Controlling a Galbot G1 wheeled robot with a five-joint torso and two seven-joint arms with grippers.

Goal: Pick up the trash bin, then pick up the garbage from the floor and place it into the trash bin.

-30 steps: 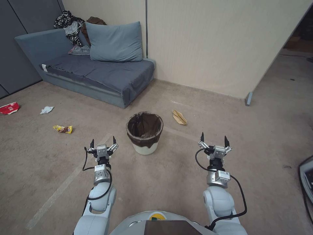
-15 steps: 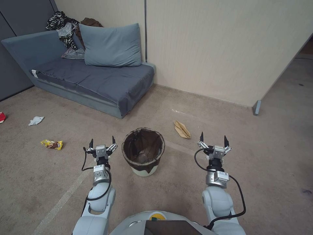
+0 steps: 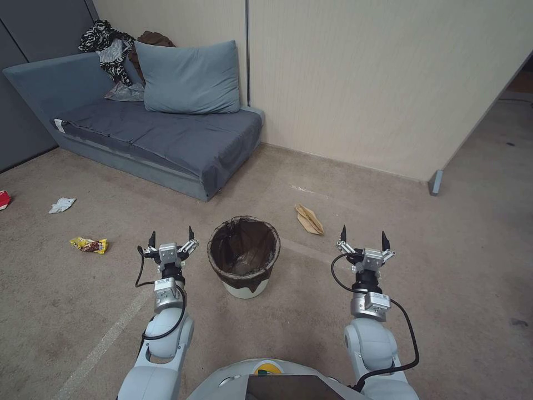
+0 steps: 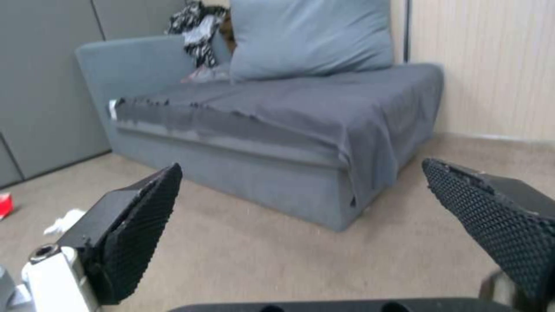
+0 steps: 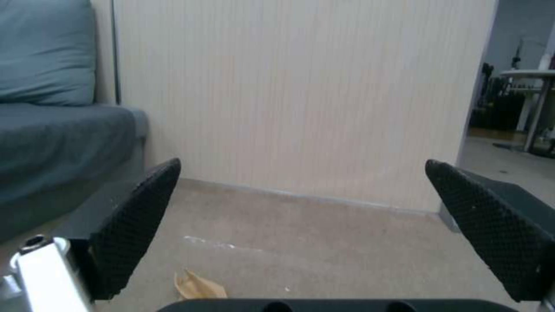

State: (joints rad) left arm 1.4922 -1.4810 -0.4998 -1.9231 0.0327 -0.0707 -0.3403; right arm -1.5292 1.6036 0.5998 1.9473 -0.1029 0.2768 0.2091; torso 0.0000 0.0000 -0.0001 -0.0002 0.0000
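The trash bin point(image 3: 244, 255) stood upright on the floor point(image 3: 311, 311), between my two tools and closer to the left one. Over the last second the whole head view shifted, so the camera moved and the bin sat nearer to me. Left tool point(image 3: 170, 242) had edged a little outward, jaws apart; right tool point(image 3: 362, 239) jaws apart, empty. Judgement: in reach for the pick-up. Brown paper bag point(image 3: 309, 219) lay just beyond the bin; snack wrapper point(image 3: 89, 244) and tissue point(image 3: 61, 205) well off left.
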